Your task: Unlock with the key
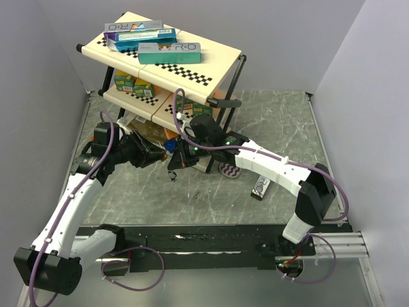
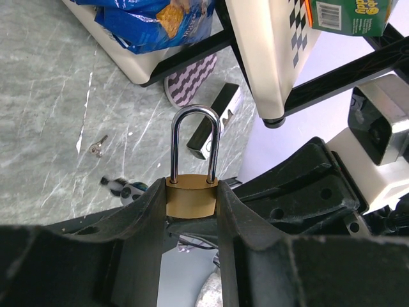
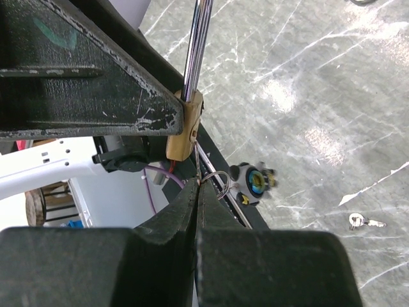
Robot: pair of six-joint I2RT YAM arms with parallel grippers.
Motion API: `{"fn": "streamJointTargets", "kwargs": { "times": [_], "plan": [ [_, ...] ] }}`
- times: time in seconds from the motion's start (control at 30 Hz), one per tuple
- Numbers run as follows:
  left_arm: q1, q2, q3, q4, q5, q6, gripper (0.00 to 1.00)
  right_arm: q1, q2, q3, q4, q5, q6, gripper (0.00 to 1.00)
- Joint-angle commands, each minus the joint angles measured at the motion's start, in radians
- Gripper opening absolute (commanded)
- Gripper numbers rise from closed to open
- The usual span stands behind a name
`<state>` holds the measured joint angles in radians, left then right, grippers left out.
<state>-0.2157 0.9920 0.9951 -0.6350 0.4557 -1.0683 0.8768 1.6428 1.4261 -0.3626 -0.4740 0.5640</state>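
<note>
Left jaws: closed on the brass padlock (image 2: 190, 198), one finger against each side of the body, the padlock lifted off the surface (image 1: 281, 121) and held in front of the shelf rack (image 1: 217, 61). In the left wrist view the shackle (image 2: 196, 110) stands upright, both legs seated in the body. Right jaws: shut, tips pressed together directly beneath the underside of the padlock (image 3: 182, 131). A small key ring (image 3: 219, 181) protrudes beside those tips, consistent with a grip on the key; part of the key blade shows between the fingertips and the padlock's underside, and whether it sits in the keyhole cannot be determined. In the top view the left arm (image 1: 70, 198) and right arm (image 1: 275, 167) meet just in front of the rack's lower shelf. A second, loose key (image 3: 364, 222) lies flat on the grey marbled surface, well apart from the padlock. A round striped item (image 2: 192, 80) rests on the surface at the foot of the rack, with a small black-and-silver object (image 2: 214, 118) just beside it. A blue bag (image 2: 153, 19) lies on the rack's bottom level. Teal and blue boxes (image 1: 169, 52) lie on the top shelf.
</note>
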Motion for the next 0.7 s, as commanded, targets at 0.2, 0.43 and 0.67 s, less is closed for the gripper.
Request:
{"fn": "streamJointTargets", "kwargs": {
  "times": [0.2, 0.43, 0.67],
  "plan": [
    [-0.002, -0.023, -0.016, 0.070, -0.006, -0.045, 0.01, 0.005, -0.017, 0.013, 0.007, -0.034, 0.008, 0.00],
    [-0.002, -0.015, -0.021, 0.070, -0.006, -0.047, 0.01, 0.008, -0.020, 0.016, 0.002, -0.031, 0.004, 0.00],
    [-0.002, -0.023, -0.027, 0.083, 0.003, -0.045, 0.01, 0.011, -0.017, 0.025, -0.001, -0.029, 0.000, 0.00]
  ]
}}
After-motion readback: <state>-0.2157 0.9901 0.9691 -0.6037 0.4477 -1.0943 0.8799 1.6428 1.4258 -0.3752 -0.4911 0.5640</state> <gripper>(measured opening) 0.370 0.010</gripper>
